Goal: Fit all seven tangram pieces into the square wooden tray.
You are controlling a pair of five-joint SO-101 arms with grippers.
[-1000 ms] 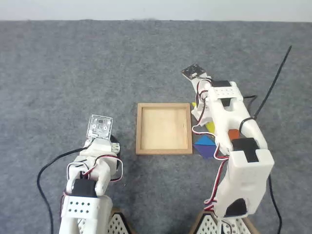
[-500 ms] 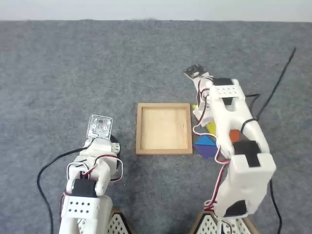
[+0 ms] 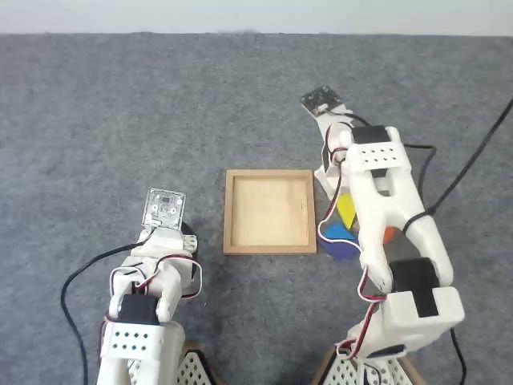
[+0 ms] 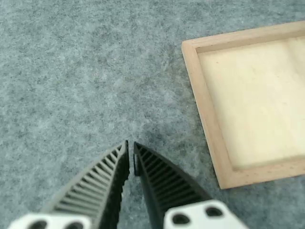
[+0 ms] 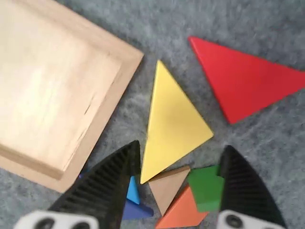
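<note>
Seven pieces [image 5: 205, 186] lay outside the tray [image 5: 102, 107]; my right gripper [image 5: 182, 145], spread, had shifted over the yellow triangle [image 5: 171, 126], likely first pick.

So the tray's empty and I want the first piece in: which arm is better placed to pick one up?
Right. The right claw hangs open over the yellow triangle, with the red triangle close by, beside the tray. The left claw is shut over bare carpet on the tray's opposite side.

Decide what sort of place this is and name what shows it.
Probably a robotics lab bench: a left arm and right arm with exposed wiring, a grey felt table, and a wooden tray beside tangram pieces.
</note>
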